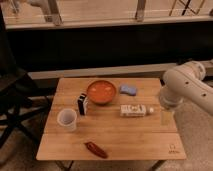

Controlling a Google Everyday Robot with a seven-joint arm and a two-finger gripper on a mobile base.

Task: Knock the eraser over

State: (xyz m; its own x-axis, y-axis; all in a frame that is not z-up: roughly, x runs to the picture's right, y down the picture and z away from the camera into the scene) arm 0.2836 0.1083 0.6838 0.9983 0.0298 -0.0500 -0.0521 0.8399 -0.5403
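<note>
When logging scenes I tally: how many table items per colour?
White: 2, round cup, lying labelled bottle
Red-orange: 2, round bowl, chili pepper
Light blue: 1, flat pad
Black-and-white: 1, upright eraser block
Total: 6
Gripper hangs by table's right edge.

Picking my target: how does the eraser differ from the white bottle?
The eraser stands upright; the bottle lies on its side. The eraser is mostly black; the bottle is white. Both rest on the table. The gripper hangs at the table edge nearest the bottle.

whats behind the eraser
Bare table wood, with the orange bowl just behind and to the right. The eraser hides the strip right behind its base. The gripper hangs at the table's right edge.
</note>
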